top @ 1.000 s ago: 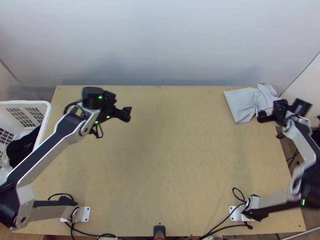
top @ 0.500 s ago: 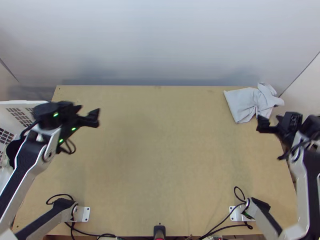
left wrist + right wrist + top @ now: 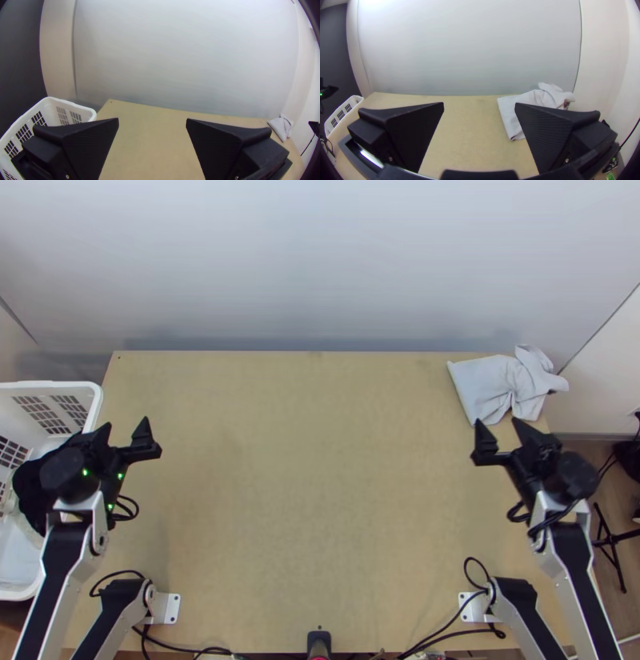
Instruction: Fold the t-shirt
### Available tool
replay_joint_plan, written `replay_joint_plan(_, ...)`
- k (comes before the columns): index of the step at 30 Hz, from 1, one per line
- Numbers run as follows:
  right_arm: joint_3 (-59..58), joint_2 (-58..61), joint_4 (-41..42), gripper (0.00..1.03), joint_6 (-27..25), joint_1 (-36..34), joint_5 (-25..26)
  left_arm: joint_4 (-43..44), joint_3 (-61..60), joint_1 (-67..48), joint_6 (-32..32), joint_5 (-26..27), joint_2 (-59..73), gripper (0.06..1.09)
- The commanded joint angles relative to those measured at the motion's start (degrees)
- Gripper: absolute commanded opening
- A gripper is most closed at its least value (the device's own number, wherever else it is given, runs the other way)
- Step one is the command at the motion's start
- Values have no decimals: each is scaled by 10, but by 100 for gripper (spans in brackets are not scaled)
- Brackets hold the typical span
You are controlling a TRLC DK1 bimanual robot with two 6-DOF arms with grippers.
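Observation:
My left gripper (image 3: pixel 126 438) is over the table's left edge beside the basket, its fingers apart with nothing between them; in the left wrist view the left gripper (image 3: pixel 152 121) stands wide. At the right, just nearer than the cloth, is my right gripper (image 3: pixel 502 426), also spread and empty; the right wrist view has the right gripper (image 3: pixel 479 105) with bare table between its fingers. The light grey t-shirt (image 3: pixel 482 385) lies at the table's far right corner, flat and folded on its left part, bunched on its right, apart from both grippers.
A white basket (image 3: pixel 94 408) with dark cloth (image 3: pixel 30 494) in it stands against the table's left side. The wooden table (image 3: pixel 320 484) is bare across its middle. A pale wall (image 3: pixel 320 268) rises behind the far edge.
My left gripper has moved left and nearer the table's near side. The right gripper has come away from the t-shirt, toward the near side and slightly left. The t-shirt has stayed put.

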Motion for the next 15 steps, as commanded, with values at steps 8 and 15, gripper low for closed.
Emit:
replay_joint_plan(8,-157,-137,144,99,-12,166,148,167,-192,-3,71,-9,-179,104)
replay_joint_plan(15,-237,-285,144,99,-52,179,148,138,-265,-5,85,-5,-329,104)
